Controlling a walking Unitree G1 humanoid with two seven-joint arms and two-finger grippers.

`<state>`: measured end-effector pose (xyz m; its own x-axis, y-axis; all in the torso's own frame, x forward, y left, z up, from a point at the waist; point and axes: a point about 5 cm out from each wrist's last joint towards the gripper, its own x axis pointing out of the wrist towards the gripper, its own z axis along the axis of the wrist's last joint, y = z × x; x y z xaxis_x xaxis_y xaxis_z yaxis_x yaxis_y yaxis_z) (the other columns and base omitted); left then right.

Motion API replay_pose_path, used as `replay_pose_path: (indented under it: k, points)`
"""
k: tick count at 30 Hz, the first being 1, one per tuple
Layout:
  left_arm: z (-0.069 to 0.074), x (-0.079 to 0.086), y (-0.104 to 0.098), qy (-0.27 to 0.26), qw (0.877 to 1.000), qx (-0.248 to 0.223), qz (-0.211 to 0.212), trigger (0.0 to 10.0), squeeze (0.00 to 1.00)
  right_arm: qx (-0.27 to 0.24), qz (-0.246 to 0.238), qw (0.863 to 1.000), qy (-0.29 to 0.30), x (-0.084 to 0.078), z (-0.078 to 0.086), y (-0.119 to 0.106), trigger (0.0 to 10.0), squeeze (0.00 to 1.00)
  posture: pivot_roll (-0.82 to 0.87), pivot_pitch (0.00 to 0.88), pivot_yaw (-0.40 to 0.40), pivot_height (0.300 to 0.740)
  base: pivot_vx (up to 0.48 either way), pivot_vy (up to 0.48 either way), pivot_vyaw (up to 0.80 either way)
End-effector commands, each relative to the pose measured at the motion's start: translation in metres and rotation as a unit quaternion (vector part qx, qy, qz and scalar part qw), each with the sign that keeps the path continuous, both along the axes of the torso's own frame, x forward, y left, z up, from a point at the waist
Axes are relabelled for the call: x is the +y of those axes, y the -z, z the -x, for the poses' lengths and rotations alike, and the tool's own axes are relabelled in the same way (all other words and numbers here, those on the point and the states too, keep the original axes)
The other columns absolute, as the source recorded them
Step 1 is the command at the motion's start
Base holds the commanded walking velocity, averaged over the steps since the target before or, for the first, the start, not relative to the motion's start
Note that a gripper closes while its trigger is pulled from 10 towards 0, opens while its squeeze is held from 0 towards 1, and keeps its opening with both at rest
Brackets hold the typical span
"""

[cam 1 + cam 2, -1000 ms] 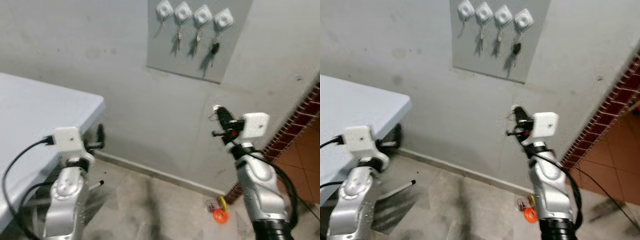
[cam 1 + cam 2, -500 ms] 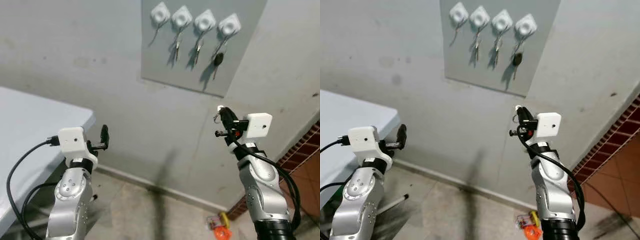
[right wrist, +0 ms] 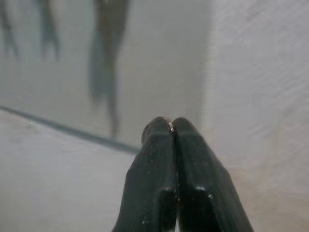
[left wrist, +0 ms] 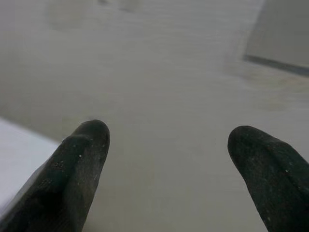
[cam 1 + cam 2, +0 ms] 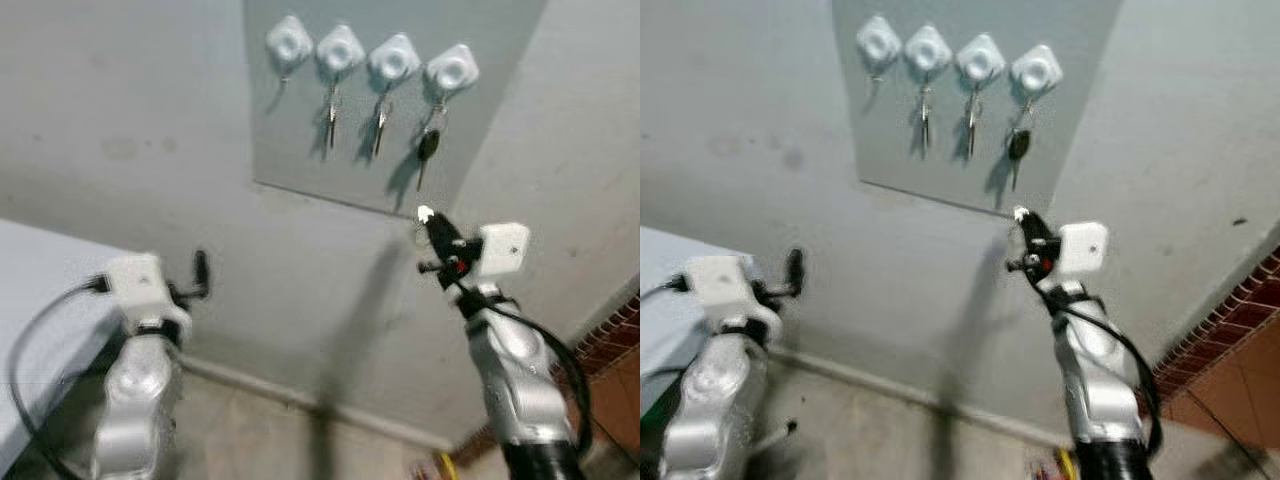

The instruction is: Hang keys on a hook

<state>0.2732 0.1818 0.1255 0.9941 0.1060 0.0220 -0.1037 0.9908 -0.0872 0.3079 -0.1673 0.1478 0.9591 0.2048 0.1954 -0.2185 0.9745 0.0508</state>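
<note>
A grey panel (image 5: 480, 150) on the wall carries a row of white hooks. The leftmost hook (image 5: 288, 42) is bare. Keys (image 5: 331, 112) hang from the others, and a black-headed key (image 5: 428, 145) is on the rightmost hook (image 5: 451, 70). My right gripper (image 5: 428, 220) is raised just below the panel's lower edge, under that black-headed key. It is shut, with a thin metal key ring (image 3: 170, 126) glinting between the tips. My left gripper (image 4: 169, 140) is open with nothing in it, and hangs lower on the left (image 5: 200, 272), facing bare wall.
A white table (image 5: 35, 300) stands at the left below my left arm. Red brick facing (image 5: 1240, 325) begins at the lower right. The floor meets the wall at a skirting line (image 5: 300, 400) beneath both arms.
The view has shifted: the panel now sits lower and larger in the picture. My right gripper has moved to the panel's lower edge, still shut. The left arm has moved too.
</note>
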Motion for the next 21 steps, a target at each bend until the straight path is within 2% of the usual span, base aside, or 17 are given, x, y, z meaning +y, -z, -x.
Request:
replay_pose_path:
  k: [1, 10, 13, 18, 21]
  points:
    - [0.002, 0.007, -0.003, -0.009, 1.000, -0.005, -0.010, 10.0, 0.00, -0.009, -0.004, 1.000, -0.015, 0.006, -0.001, -0.005, 10.0, 0.00, -0.01, 0.048, -0.048, 0.740, 0.000, 0.000, 0.00]
    - [0.003, 0.002, -0.006, 0.010, 1.000, -0.012, -0.020, 10.0, 0.00, -0.008, -0.001, 0.999, -0.044, 0.009, -0.001, -0.007, 10.0, 0.00, -0.01, 0.044, -0.050, 0.740, 0.000, 0.000, 0.00]
    - [0.004, -0.010, -0.010, 0.046, 0.997, -0.023, -0.054, 10.0, 0.00, -0.016, 0.002, 0.998, -0.068, 0.014, -0.002, -0.011, 10.0, 0.00, -0.01, 0.045, -0.051, 0.740, 0.000, 0.000, 0.00]
    - [0.005, -0.021, -0.012, 0.071, 0.995, -0.028, -0.071, 10.0, 0.00, -0.025, 0.009, 0.995, -0.095, 0.021, -0.004, -0.017, 10.0, 0.00, -0.01, 0.056, -0.052, 0.740, 0.000, 0.000, 0.00]
    - [0.005, -0.025, -0.014, 0.079, 0.994, -0.031, -0.066, 10.0, 0.00, -0.032, 0.011, 0.993, -0.114, 0.027, -0.008, -0.023, 10.0, 0.00, -0.01, 0.061, -0.049, 0.740, 0.000, 0.000, 0.00]
